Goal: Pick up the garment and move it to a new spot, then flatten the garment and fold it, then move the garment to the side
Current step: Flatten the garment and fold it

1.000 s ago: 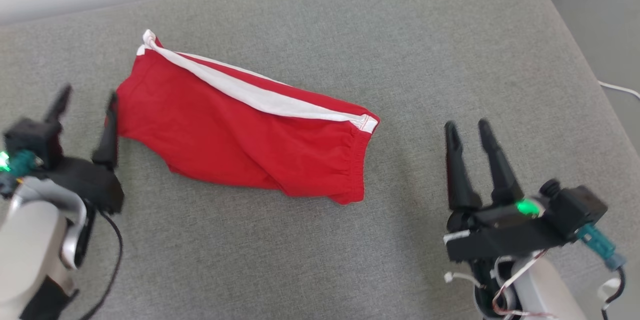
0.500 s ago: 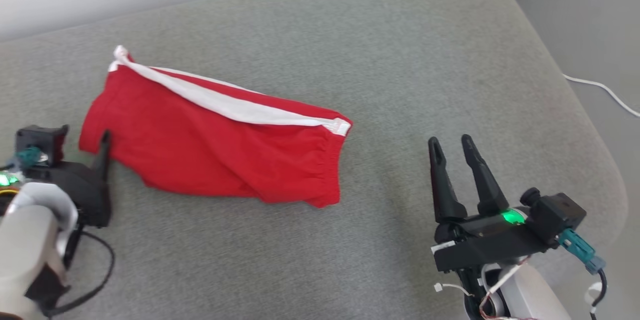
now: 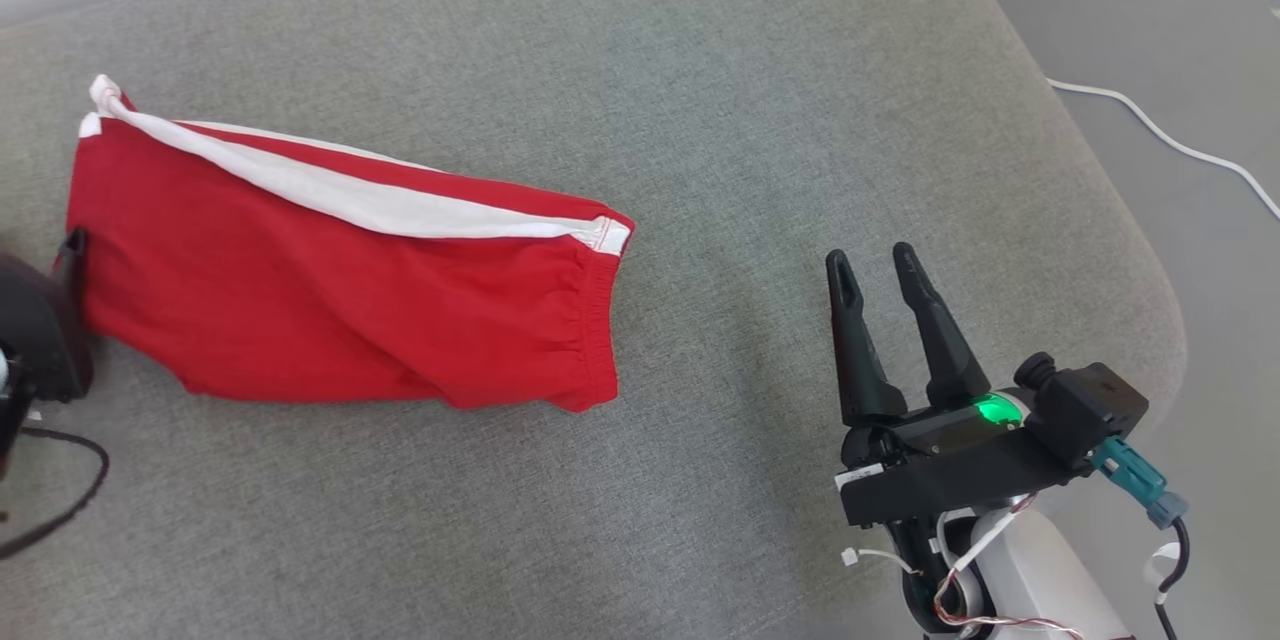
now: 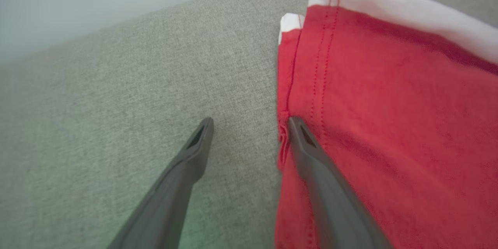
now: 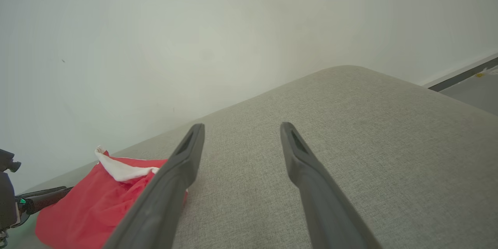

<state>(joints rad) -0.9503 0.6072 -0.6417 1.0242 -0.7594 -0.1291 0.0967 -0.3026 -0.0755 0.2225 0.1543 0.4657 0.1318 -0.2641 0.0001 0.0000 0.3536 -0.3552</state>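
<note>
Straddling the hemmed edge of the red fabric shorts with a white side stripe, the left gripper is shown with jaws spread wide and nothing clamped; one finger is seen over the red cloth, the other over the grey woven cushion. The right gripper is likewise held fully parted and empty, well apart from the shorts, which are laid flat on the cushion's left part.

Free lane: bare grey cushion between red shorts and open right pincer
Obstacle: shorts lying flat; open left pincer straddles their hem edge
Back limit: wall directly behind cushion
Floor, right: white cable beside the cushion edge
</note>
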